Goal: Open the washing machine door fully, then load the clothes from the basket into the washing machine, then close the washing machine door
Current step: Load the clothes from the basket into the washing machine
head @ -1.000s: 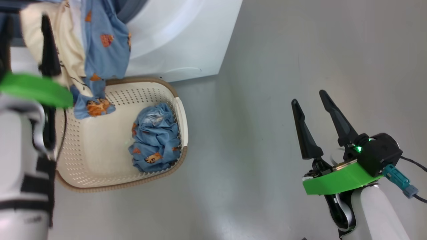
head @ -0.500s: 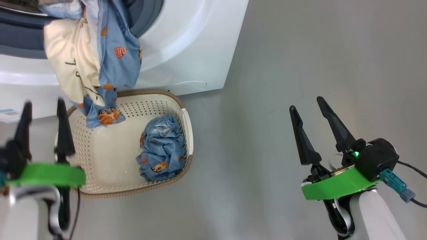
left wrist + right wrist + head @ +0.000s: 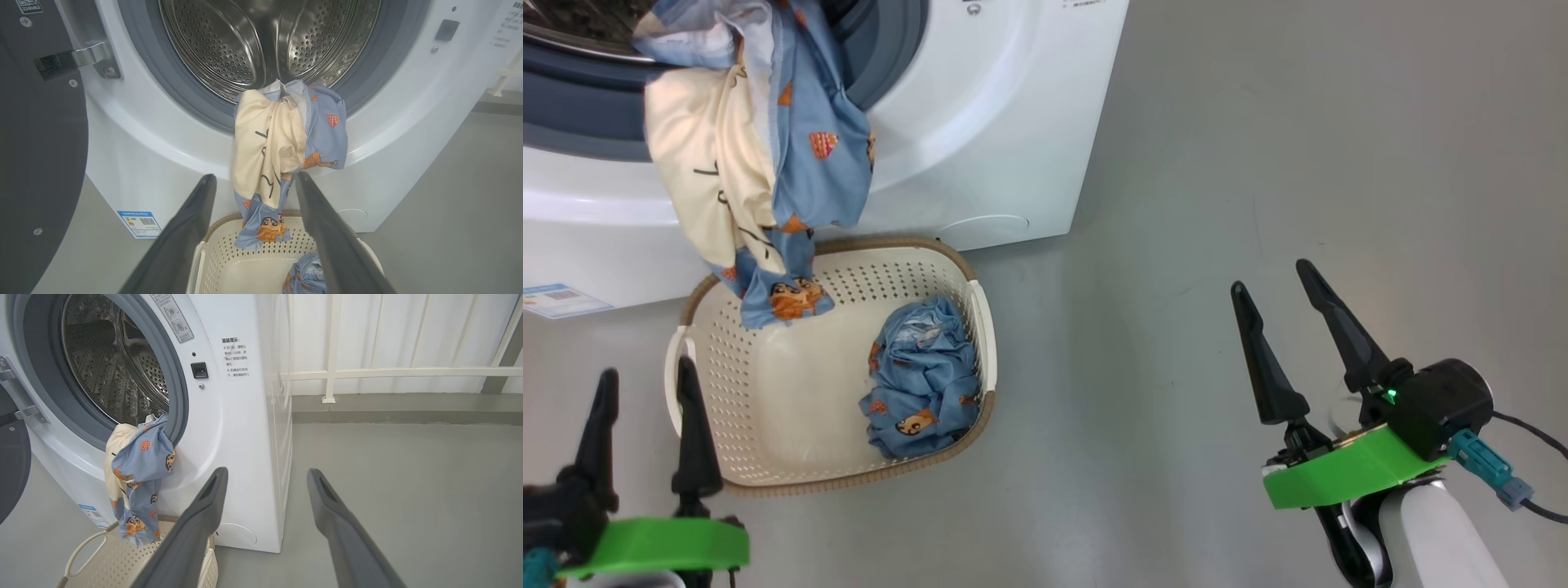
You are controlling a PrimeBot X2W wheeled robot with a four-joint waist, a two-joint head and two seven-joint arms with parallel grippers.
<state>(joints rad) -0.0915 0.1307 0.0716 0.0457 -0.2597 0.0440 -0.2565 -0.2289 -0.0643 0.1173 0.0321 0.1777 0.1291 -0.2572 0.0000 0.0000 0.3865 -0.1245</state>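
In the head view the left gripper (image 3: 645, 367) sits at the lower left with its two dark fingers spread wide and nothing between them, just beside the near left corner of the basket (image 3: 784, 425). The right gripper (image 3: 1271, 275) is equally wide and empty, well apart over bare grey floor (image 3: 1176, 163) on the right. The basket stands close against the front of the washing machine (image 3: 996, 106); whether they touch I cannot tell. A crumpled garment (image 3: 923, 384) lies against the basket's right wall, and a hanging garment (image 3: 809, 163), cream and light blue, drapes from the drum mouth down the white front, its lower end dangling over the basket's far side. In the left wrist view that hanging garment lies straight ahead, framed in the gap between the left fingers. Its long axis runs vertically from the grey gasket (image 3: 188, 104) down to the basket rim, with only its top tucked over the lip toward the steel drum (image 3: 229, 41). The washing machine door (image 3: 36, 143) stands swung open at the left on its metal hinge (image 3: 81, 57), and the crumpled garment peeks in at the bottom edge. In the right wrist view the machine is seen obliquely, the hanging garment lies well off to the left of the right fingers, and those fingers point past the machine's corner toward floor and a white railing (image 3: 367, 371). The left arm looks the nearer to both pieces of the clothes, so pushing the draped one up over the lip, or reaching down for the crumpled one, probably falls to it. Loading seems only partly done.
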